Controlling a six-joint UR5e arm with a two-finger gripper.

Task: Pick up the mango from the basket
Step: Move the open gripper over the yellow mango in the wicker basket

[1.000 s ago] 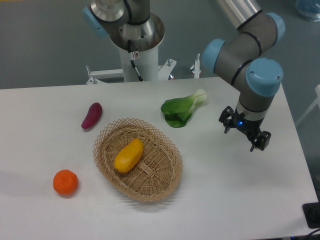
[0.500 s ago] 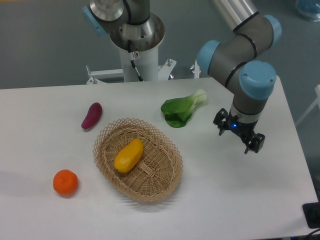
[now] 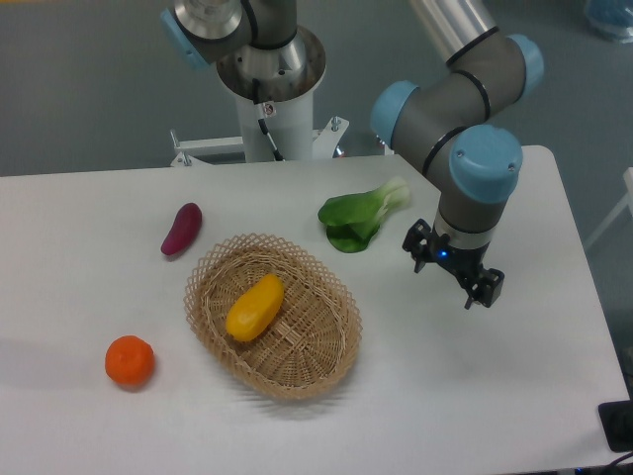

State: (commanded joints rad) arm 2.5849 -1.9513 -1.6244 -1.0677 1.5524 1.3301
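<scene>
Orange fruit (image 3: 130, 360) far left on table (image 3: 79, 277), purple vegetable (image 3: 181, 229) behind it. Mango (image 3: 255, 307) lying diagonally in left half of basket (image 3: 326, 336), untouched. Leafy green (image 3: 362, 218) just beyond basket rim. Gripper (image 3: 454, 273) well right of basket, above table, jaws spread, holding nothing. For clean approach: centre over mango, turn fingers across its short axis, descend clear of woven rim.

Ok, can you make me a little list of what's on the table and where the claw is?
mango: lying in the basket
basket: middle of the table
orange: left of the basket
purple veggie: behind the basket, left
leafy green: behind the basket, right
claw: right of the basket, open, holding nothing
</scene>
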